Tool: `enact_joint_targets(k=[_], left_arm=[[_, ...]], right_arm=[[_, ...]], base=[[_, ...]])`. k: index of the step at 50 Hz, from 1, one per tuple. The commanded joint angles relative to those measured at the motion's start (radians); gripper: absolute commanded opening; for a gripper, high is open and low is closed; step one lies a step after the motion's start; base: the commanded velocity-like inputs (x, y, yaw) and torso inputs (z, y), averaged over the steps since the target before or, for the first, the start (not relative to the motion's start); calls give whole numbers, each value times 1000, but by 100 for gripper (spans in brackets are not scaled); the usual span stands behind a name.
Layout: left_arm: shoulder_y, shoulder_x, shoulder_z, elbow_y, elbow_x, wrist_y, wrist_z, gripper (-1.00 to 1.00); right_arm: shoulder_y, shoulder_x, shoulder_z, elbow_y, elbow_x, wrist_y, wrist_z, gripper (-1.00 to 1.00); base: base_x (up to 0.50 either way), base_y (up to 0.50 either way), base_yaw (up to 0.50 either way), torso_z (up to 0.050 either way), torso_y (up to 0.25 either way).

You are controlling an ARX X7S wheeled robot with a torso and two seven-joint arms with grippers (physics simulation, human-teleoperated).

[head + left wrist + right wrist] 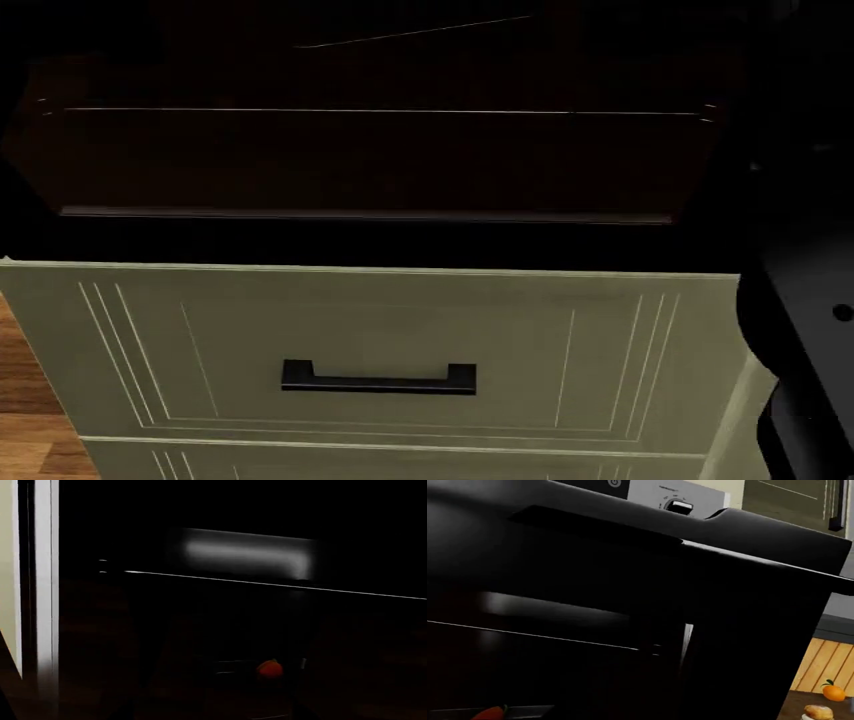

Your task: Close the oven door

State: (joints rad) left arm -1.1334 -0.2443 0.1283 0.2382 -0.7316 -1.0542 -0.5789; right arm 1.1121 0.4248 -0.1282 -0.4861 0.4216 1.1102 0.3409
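- Showing the oven door (367,165) hanging open above the cream drawer front (400,340); in the head view the door is a wide dark slab, its near edge ending at the drawer front's top edge, above the black handle (379,378).
- In the right wrist view the door (627,555) fills most of the frame, with a thin bright oven rack line (534,635) behind it and a silver control panel (674,495) above.
- In the left wrist view the glass pane (247,555) carries a pale reflection; a small orange object (270,669) sits deep in the dark, its nature unclear.
- Neither end effector appears in any view, so whether each is wide, narrow or holding something cannot be told. A dark robot part (801,340) occupies the right edge of the head view.
- Judged state: the door is not yet shut.
- Risk: the scene is nearly black, so contact points are hard to judge; a push placed off the door's edge could slip along the glossy face.
- Risk: pushing near one corner may leave the door ajar.
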Motion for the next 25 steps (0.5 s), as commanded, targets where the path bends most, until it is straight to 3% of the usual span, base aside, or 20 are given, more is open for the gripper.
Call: enact_joint_targets(k=[1,10,12,15,19,21,25], left_arm=[[-309,52,73,-378,75,40,70,100],[-580,129,190,-925,220,290,253,100],[-699,176,156,-1208,198,363,366,100],[-788,237,224,-1545,304,587,419,100],[-806,243,184,-1547,357,574,410,100],[-822,244,203,-1547,332,555,403,100],[-828,244,362,-1547,205,540,377,100]], right_arm=[[351,-33,-95,407,-45,-72,-100,100],[563,-94,-214,814,-129,-259,-197,100],[621,-120,-248,966,-163,-355,-227,100],[709,-168,-291,1232,-206,-507,-279,100],[898,-266,-309,1779,-248,-818,-337,100],[909,-271,-300,1795,-266,-791,-354,100],[911,-297,-304,1795,-339,-734,-440,100]], base=[[0,0,0,0,0],[0,0,0,0,0],[0,0,0,0,0],[0,0,0,0,0],[0,0,0,0,0],[0,0,0,0,0],[0,0,0,0,0]])
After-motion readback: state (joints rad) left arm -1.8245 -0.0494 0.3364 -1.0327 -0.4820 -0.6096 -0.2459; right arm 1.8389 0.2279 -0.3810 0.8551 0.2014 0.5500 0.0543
